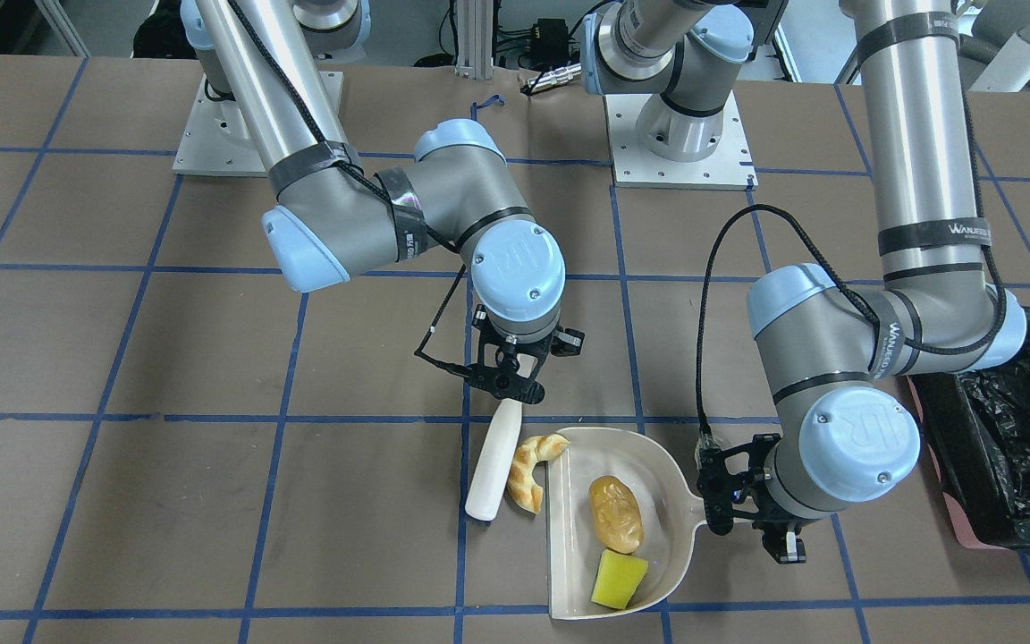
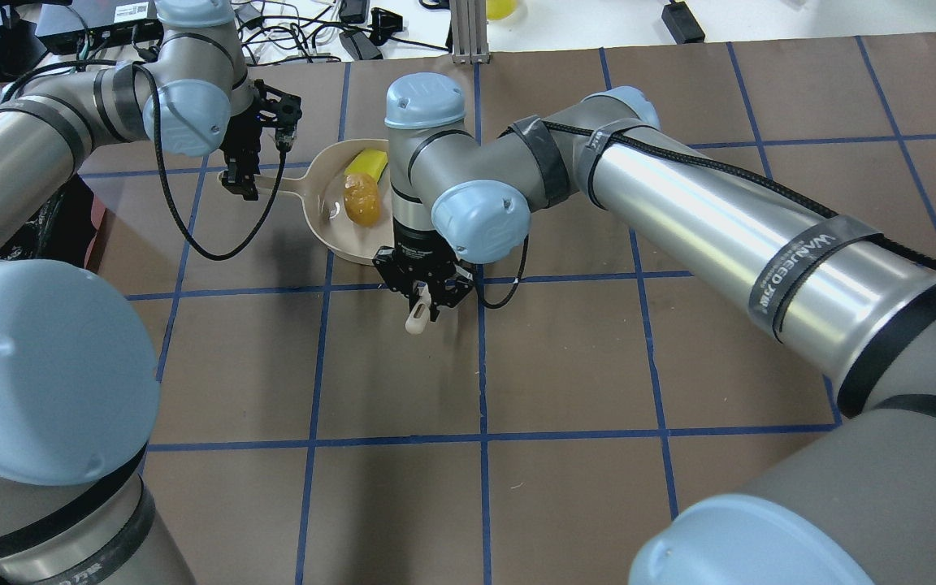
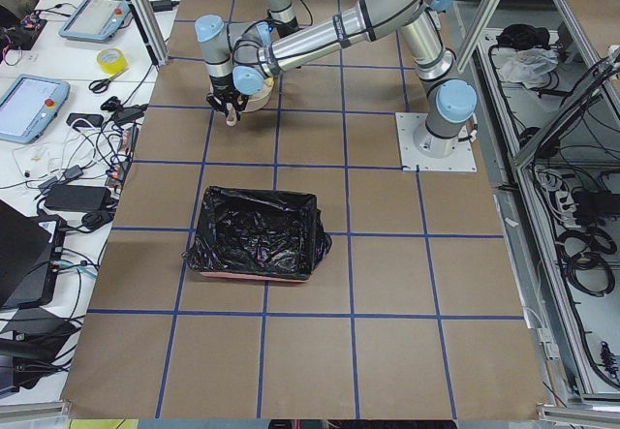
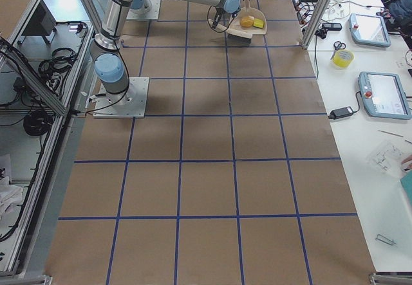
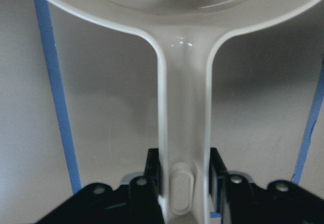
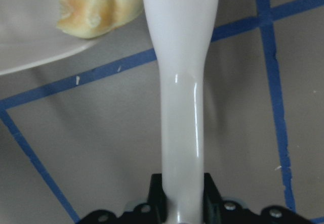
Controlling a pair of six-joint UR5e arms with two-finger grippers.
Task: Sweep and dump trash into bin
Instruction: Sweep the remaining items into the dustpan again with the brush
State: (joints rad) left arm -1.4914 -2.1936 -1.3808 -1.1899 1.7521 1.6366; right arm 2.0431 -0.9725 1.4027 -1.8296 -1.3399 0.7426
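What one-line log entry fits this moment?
left gripper shut on dustpan | right gripper shut on sweeper | potato, sponge in dustpan | croissant at dustpan mouth

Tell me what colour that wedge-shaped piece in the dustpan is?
The wedge is bright yellow, clearest in the exterior front-facing view.

Shot steeply down from across the table [image 1: 77, 501], robot bases at 12 o'clock, and also from behind the shoulders facing the opposite way, with the dustpan [image 1: 569, 537] shared at mid-range. Viewed high and far from each table end, that dustpan small up toward 12 o'clock. Pressed close at the wrists onto the dustpan handle [image 5: 185, 133] and a white handle [image 6: 182, 107].
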